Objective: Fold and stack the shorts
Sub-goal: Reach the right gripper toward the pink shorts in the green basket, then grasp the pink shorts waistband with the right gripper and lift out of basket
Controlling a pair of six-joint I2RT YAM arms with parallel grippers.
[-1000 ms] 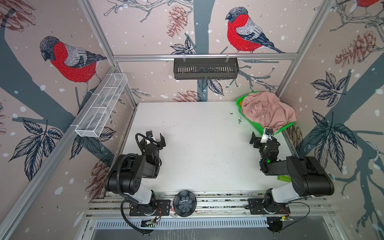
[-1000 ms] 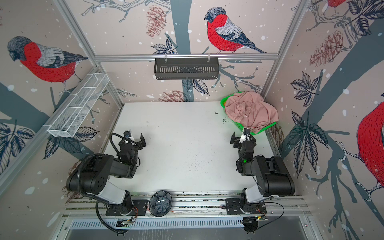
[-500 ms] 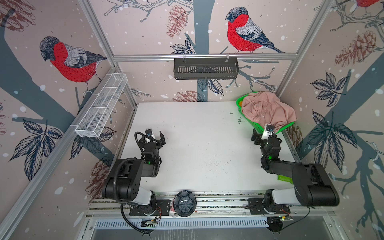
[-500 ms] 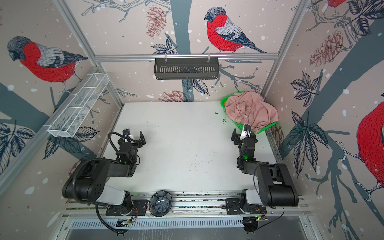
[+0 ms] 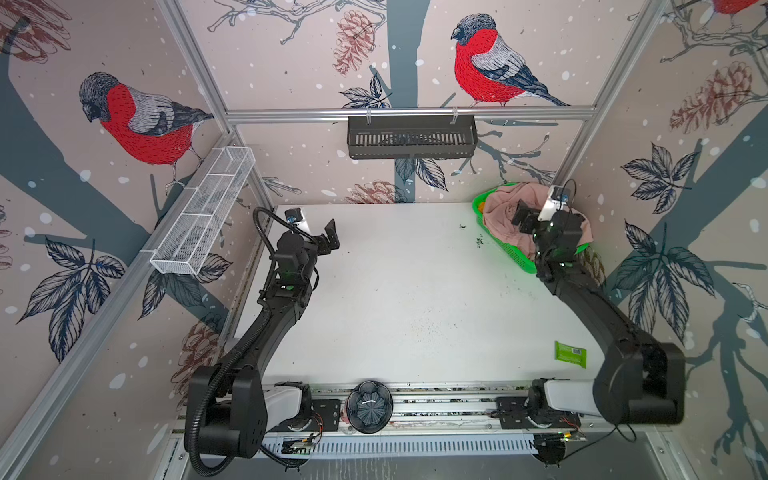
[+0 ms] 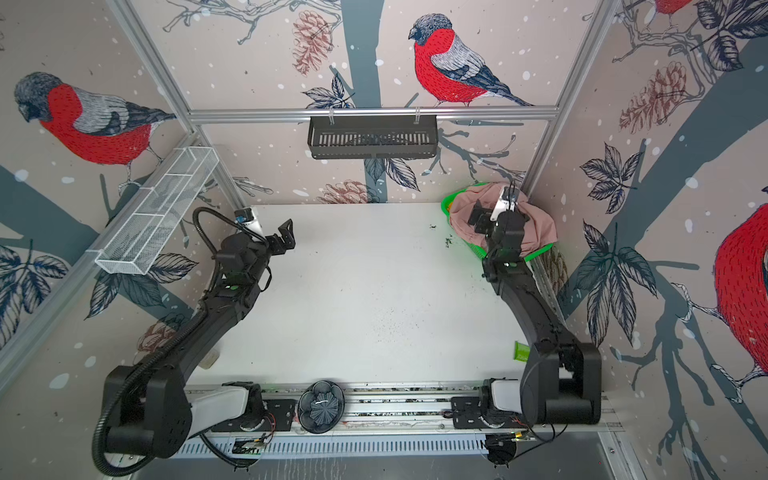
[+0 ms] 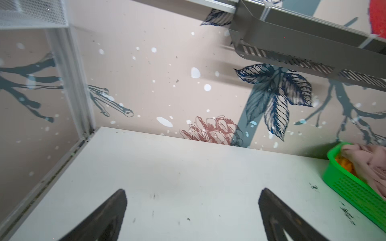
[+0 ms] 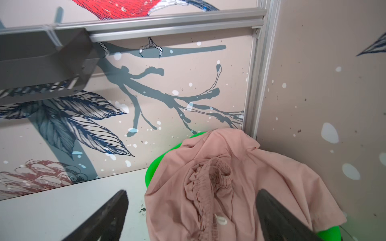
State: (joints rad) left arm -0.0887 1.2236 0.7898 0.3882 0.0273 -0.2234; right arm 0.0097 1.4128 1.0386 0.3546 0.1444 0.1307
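We are seeing the dusty pink shorts (image 5: 498,216) lying crumpled over the green basket (image 5: 513,254) in the far right corner of the white table (image 5: 395,291), spilling past its rim toward the right wall. The heap is stretching along the basket's long axis, running slantwise from the far wall toward the near right. Its gathered waistband (image 8: 208,183) is bunching in the middle and running from the heap's centre toward the right gripper (image 8: 193,192). We cannot tell which way the leg openings are pointing. The orange shorts (image 7: 343,164) are peeking out beneath the pink cloth at the basket's far end, mostly covered, so we cannot tell their direction either. The right gripper is hovering over the pink heap with its jaws spread wide, gripping nothing. The left gripper (image 5: 328,237) is hanging above the table's far left part, well apart from the basket, its jaws likewise released and empty.
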